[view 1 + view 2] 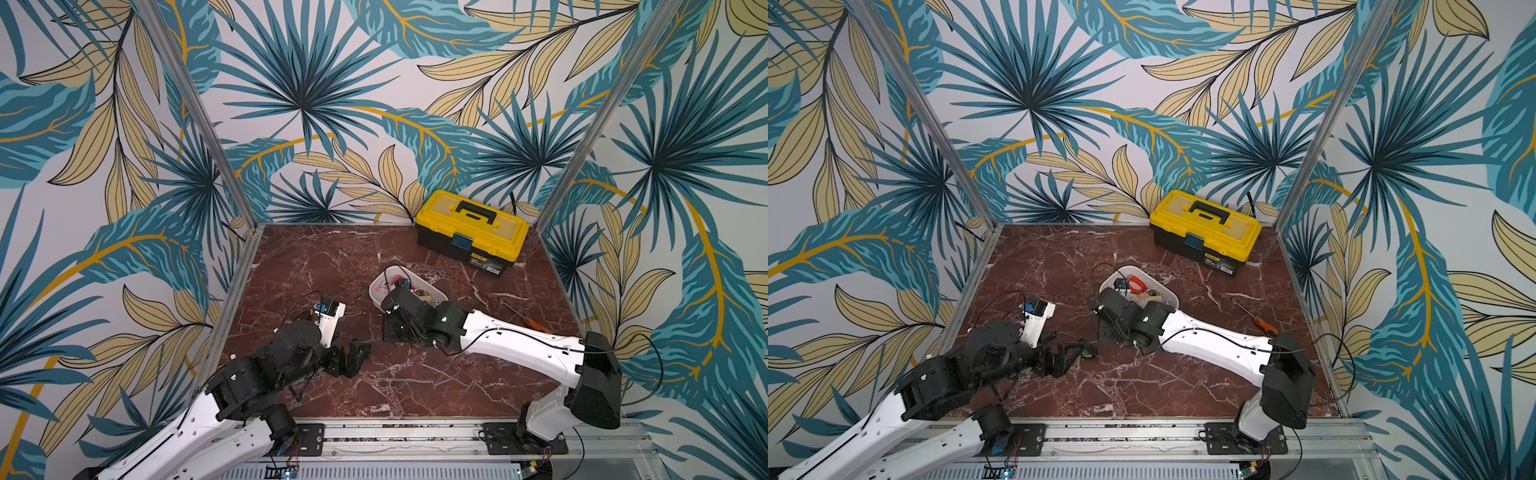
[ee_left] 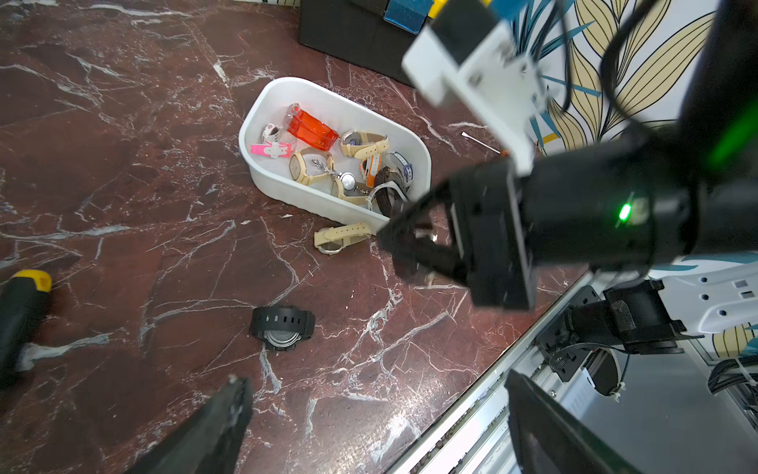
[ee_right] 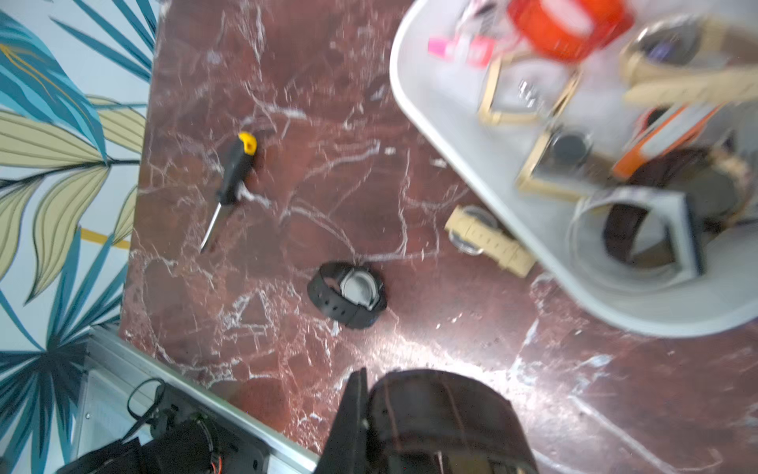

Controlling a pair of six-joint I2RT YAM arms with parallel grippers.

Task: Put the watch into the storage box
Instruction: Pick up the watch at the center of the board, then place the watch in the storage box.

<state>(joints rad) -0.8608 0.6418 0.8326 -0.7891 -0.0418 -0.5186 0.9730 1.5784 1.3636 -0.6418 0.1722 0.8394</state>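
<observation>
Transfer of a held watch to the storage box [image 2: 287, 191]. Right gripper [image 2: 398, 250] is clamped on the brown-strap watch [image 3: 434, 410], just beside the box's near corner and outside its rim; how high it hangs above the table we cannot tell. We judge the grasp made and the carry not yet done. Left gripper [image 1: 351, 353] has its jaws wide apart, holds nothing, and sits well apart from the box. The box holds several watches, crowded toward the end nearest the right gripper. We advise lifting first so that the strap loop clears the rolled rim. The gripper should then move over a barer patch of the floor, lower, and only then part the jaws. A beige watch [image 2: 342, 238] lies just beside the outer wall, and a black watch [image 2: 282, 328] lies apart on the table. A low sideways sweep could drag either watch or shove the light box.
</observation>
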